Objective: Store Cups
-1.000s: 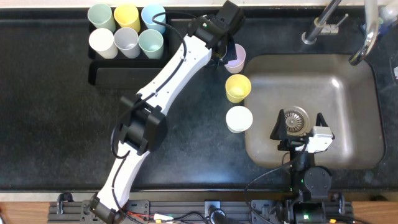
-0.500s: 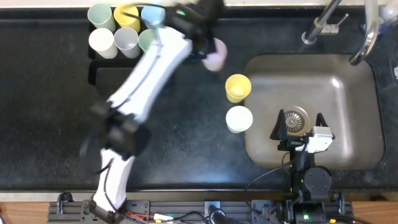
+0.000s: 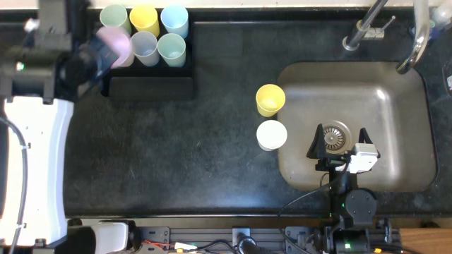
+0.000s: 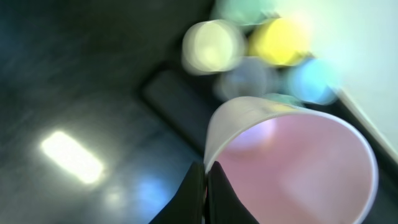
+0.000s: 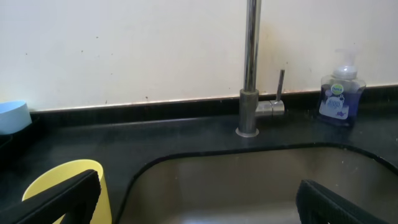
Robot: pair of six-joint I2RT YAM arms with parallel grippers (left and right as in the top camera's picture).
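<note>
Left gripper [image 4: 205, 173] clamped on rim of pink plastic cup [image 4: 298, 168], hovering at left end of black cup tray [image 3: 152, 88]. View blurred; cup seems above crowded slots. Risk: descent knocks stored cups, or thin rim pinch slips. Yellow plastic cup [image 3: 270, 99] and white plastic cup [image 3: 271, 134] stand beside steel sink [image 3: 395, 92]. Right gripper [image 3: 338, 139] spread wide over sink.

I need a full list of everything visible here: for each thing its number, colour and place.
counter: 1, black, whole worktop
rack: 1, black, back left of the counter
cups in the rack: 6, green, yellow, blue, white, pale grey, teal
pink cup: 1, pink, held near the rack
loose cups: 2, yellow and white, beside the sink's left edge
sink: 1, steel, right side
faucet: 1, metal, behind the sink
soap bottle: 1, purple, behind the sink
left tool: 1, black, shut on the pink cup's rim
right tool: 1, black, open, above the sink's drain
</note>
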